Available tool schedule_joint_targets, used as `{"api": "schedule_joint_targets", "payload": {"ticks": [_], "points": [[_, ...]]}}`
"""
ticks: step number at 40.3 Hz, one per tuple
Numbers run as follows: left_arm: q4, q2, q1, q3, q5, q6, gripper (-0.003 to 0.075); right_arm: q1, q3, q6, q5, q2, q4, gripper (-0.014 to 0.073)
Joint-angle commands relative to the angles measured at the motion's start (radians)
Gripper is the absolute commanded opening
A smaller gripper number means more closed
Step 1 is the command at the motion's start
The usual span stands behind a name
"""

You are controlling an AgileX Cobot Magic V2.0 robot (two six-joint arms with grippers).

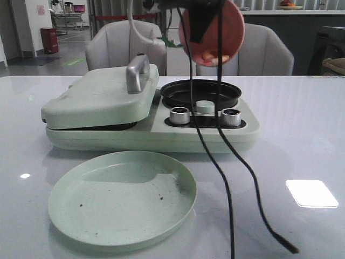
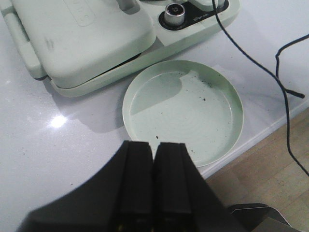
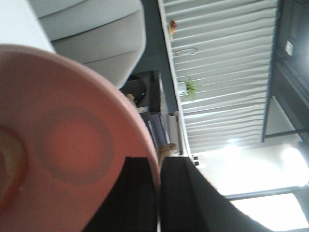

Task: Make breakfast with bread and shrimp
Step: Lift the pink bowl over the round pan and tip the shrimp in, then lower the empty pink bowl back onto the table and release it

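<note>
Round pale-green plate [image 1: 122, 198] is sitting empty up front. Right gripper [image 3: 159, 193] is pinching the tipped salmon-pink bowl [image 1: 212, 32], orange shrimp [image 1: 214, 57] sliding toward the black pan [image 1: 200, 93]. Left gripper [image 2: 154, 159] pressed together. Bread not visible.

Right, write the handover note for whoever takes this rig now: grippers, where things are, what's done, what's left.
Left gripper: shut, empty, above the table near the green plate.
Right gripper: shut on the rim of the pink bowl, held tipped on edge above the black pan.
Shrimp: orange pieces sitting at the bowl's low edge, not yet in the pan.
Bread: not visible; the sandwich-maker lid is down, so I cannot tell what is under it.
Green plate holds only crumbs.
Left: tip the shrimp into the pan, then plate up.
</note>
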Motion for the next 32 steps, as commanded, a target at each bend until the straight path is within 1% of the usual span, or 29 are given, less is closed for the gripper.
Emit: {"api": "schedule_joint_targets", "payload": {"ticks": [1,6,10,15,18,32], "points": [[-0.013,-0.003,-0.004,-0.028,-0.072,-0.01,0.0099,0.006,-0.111,-0.066,0.056,-0.071,-0.096,0.0041],[-0.013,-0.003,-0.004,-0.028,-0.072,-0.01,0.0099,0.01,-0.169,-0.101,0.053,-0.071,-0.096,0.0041],[-0.013,-0.003,-0.004,-0.028,-0.072,-0.01,0.0099,0.012,-0.151,-0.098,0.032,-0.06,-0.061,0.0041],[-0.013,-0.003,-0.004,-0.028,-0.072,-0.01,0.0099,0.012,-0.11,-0.112,0.039,-0.02,-0.096,0.0041],[-0.013,-0.003,-0.004,-0.028,-0.072,-0.01,0.0099,0.012,-0.109,-0.139,0.035,-0.014,-0.096,0.0041],[-0.013,-0.003,-0.004,-0.028,-0.072,-0.01,0.0099,0.012,-0.111,-0.142,0.027,-0.05,-0.096,0.0041]]}}
